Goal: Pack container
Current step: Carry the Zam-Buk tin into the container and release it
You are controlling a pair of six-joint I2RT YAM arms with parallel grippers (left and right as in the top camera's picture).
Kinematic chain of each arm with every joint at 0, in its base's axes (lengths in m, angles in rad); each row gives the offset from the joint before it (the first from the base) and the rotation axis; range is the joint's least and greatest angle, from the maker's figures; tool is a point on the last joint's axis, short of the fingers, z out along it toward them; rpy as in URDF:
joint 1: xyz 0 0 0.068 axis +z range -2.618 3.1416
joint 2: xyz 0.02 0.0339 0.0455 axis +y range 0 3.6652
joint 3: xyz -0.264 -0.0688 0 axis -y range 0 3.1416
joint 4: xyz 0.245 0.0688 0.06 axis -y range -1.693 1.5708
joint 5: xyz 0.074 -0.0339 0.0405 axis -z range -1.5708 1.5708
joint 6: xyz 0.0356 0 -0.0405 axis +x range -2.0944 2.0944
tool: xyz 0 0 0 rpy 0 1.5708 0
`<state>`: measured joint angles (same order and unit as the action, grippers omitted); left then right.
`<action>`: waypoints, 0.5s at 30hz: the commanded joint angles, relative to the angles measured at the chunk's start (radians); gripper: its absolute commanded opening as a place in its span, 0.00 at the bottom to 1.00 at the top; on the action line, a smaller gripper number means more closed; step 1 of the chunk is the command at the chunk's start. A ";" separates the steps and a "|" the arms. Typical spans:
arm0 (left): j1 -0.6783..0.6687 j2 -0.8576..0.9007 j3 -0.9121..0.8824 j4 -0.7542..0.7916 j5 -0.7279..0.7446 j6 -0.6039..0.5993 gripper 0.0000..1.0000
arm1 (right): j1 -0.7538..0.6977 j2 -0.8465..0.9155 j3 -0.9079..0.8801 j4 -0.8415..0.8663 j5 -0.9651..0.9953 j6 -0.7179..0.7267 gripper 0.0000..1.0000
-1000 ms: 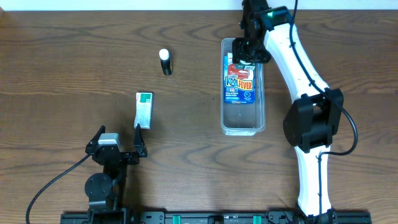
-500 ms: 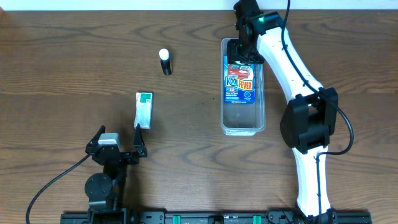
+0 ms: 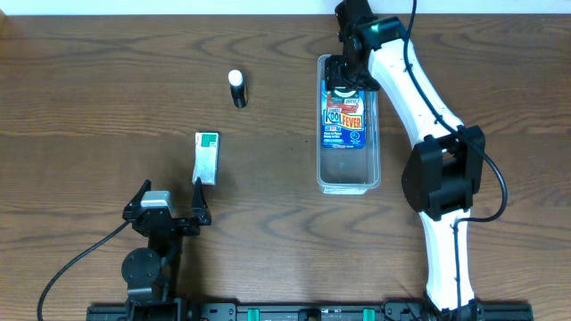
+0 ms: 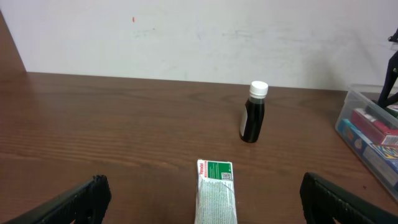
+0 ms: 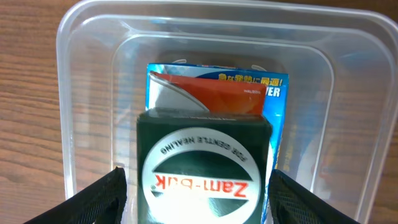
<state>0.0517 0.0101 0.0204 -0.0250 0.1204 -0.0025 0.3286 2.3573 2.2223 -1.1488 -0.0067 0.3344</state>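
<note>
A long, clear plastic container [image 3: 349, 125] with rounded corners lies flat on the wooden table [image 3: 107, 98], lengthwise, right of the small dark bottle [image 3: 237, 88].

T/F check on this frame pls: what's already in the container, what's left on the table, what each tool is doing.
1. The Kool Fever pack lies inside the container. True.
2. The small dark bottle with the white cap is in the container. False: it stands upright on the table, well to the left of the container.
3. The green and white box lies on the table in front of the left tool. True.
4. The left tool grips the green and white box. False: its fingers are spread and hold nothing.
5. The right tool is over the container with a dark Zam-Buk box between its fingers. True.
</note>
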 commanded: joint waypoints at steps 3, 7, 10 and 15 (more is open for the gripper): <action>0.006 -0.006 -0.016 -0.035 0.011 0.006 0.98 | 0.007 -0.012 -0.005 0.014 0.010 0.016 0.71; 0.006 -0.006 -0.016 -0.035 0.011 0.006 0.98 | 0.005 -0.024 0.010 0.014 -0.021 0.004 0.71; 0.006 -0.006 -0.016 -0.035 0.011 0.006 0.98 | 0.003 -0.064 0.011 0.017 -0.020 -0.010 0.71; 0.006 -0.006 -0.016 -0.035 0.011 0.006 0.98 | -0.020 -0.163 0.011 0.015 -0.027 -0.010 0.71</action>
<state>0.0517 0.0101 0.0204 -0.0254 0.1200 -0.0025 0.3244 2.3112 2.2223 -1.1358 -0.0238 0.3321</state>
